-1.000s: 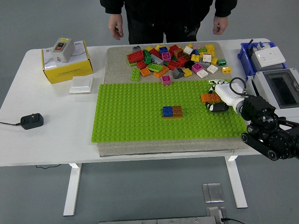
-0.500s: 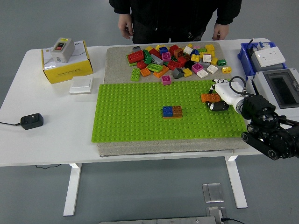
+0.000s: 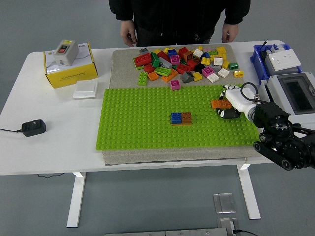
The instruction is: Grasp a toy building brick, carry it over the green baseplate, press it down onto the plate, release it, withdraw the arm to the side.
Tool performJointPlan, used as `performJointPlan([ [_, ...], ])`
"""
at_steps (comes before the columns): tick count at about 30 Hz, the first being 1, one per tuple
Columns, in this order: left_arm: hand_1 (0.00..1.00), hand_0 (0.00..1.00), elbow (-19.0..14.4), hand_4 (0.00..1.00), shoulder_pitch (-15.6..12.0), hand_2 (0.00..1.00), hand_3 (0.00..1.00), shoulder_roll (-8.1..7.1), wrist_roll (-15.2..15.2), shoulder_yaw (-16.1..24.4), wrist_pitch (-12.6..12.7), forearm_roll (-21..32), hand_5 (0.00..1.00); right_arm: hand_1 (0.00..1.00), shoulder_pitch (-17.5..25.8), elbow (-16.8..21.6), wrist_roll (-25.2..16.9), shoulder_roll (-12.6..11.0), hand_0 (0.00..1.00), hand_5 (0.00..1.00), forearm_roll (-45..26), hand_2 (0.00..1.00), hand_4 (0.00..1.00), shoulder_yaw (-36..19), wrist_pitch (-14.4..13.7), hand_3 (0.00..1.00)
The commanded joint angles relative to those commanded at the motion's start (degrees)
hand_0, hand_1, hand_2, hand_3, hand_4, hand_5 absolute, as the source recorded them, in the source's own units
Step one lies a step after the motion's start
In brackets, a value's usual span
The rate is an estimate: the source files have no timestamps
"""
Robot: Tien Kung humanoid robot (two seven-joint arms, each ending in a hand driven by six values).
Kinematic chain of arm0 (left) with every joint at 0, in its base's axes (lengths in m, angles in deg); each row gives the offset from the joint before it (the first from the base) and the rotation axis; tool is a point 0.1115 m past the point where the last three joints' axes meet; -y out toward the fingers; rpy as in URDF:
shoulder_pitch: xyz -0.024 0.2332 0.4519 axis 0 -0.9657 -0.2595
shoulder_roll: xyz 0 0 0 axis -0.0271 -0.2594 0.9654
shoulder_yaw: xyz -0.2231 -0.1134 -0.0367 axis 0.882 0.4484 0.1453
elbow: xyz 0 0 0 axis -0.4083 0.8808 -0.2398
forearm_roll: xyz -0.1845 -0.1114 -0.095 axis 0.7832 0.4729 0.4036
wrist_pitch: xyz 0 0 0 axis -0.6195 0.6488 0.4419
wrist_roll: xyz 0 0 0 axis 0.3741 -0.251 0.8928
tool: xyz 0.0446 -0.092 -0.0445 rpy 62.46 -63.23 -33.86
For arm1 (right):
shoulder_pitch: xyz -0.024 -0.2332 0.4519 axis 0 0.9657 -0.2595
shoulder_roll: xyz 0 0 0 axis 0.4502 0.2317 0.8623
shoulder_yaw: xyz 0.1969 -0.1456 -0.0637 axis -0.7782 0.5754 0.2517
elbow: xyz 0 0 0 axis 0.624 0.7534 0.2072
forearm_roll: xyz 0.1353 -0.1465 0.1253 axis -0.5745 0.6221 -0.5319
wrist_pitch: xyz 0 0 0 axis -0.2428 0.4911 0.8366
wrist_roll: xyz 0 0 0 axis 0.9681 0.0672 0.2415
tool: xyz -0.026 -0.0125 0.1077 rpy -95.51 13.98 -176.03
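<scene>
While the person behind the table has shuffled and shifted both hands over the last second, your right hand has barely moved: it sits in almost the same spot at the right end of the green baseplate, white fingers curled around an orange brick. That stillness suggests you are in the pressing step, with the carry done and the release not yet begun. The brick lies at the hand's left side, sticking out toward the plate's middle, and looks level and low on the studs; whether it is fully seated cannot be told from this height. Well apart from it, 2 joined bricks, 1 blue and 1 brown, stand near the plate's centre. The loose brick pile rests on the grey mat beyond the plate's far edge, untouched. Your left arm is out of view. Next you would likely open the fingers and draw the arm back to the right.
</scene>
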Motion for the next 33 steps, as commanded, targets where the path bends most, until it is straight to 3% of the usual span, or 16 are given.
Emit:
performJointPlan([
  [25, 0.606, 0.635, 0.00, 0.428, -0.05, 0.568, 0.679, 0.03, -0.44, -2.83, 0.39, 2.14, 0.524, 0.949, -0.07, 0.43, -1.28, -0.49, 0.827, 0.518, 0.72, 0.993, 0.612, -0.63, -1.48, 0.666],
  [33, 0.605, 0.634, 0.00, 0.435, -0.14, 0.570, 0.685, 0.19, -0.46, -2.43, 0.35, 1.75, 0.530, 0.946, 0.89, 5.53, -0.53, -3.66, 0.826, 0.514, 0.87, 0.989, 0.617, -3.12, -1.35, 0.662],
])
